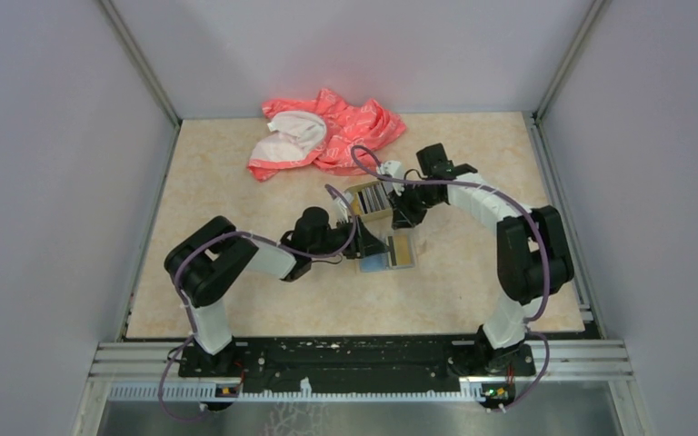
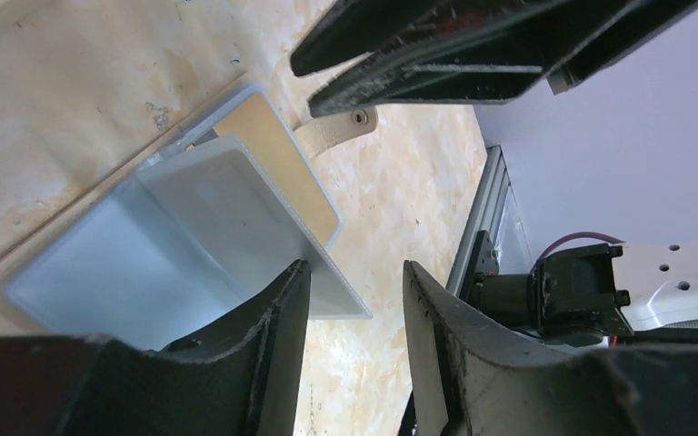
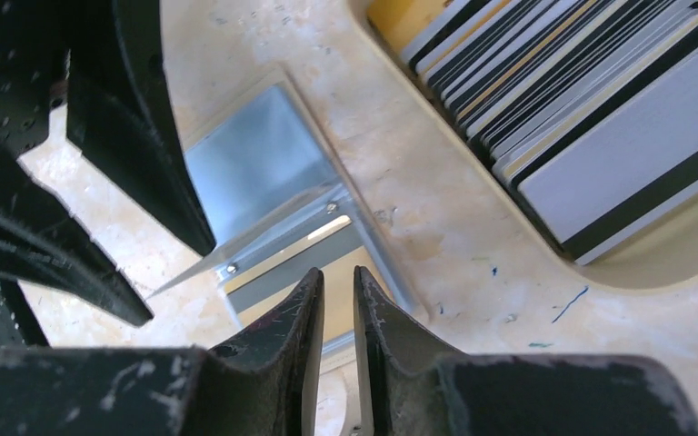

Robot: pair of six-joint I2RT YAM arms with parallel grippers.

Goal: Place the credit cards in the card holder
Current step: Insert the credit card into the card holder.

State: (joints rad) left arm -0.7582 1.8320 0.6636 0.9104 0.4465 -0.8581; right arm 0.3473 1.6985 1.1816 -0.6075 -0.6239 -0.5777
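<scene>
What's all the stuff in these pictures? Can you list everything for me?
credit cards: many, tightly packed; black, white, grey; on edge in the tray
tray: one, tan, mid-table, just beyond the card holder
card holder: one, light blue and tan, lying open mid-table
cloth: one, red-pink and white, crumpled at the far edge
table: one, beige marbled, under everything
left arm: one, black and white, near left
right arm: one, black and white, near right
left jaws: one pair, black, apart at the card holder
right jaws: one pair, black, nearly together over the card holder
</scene>
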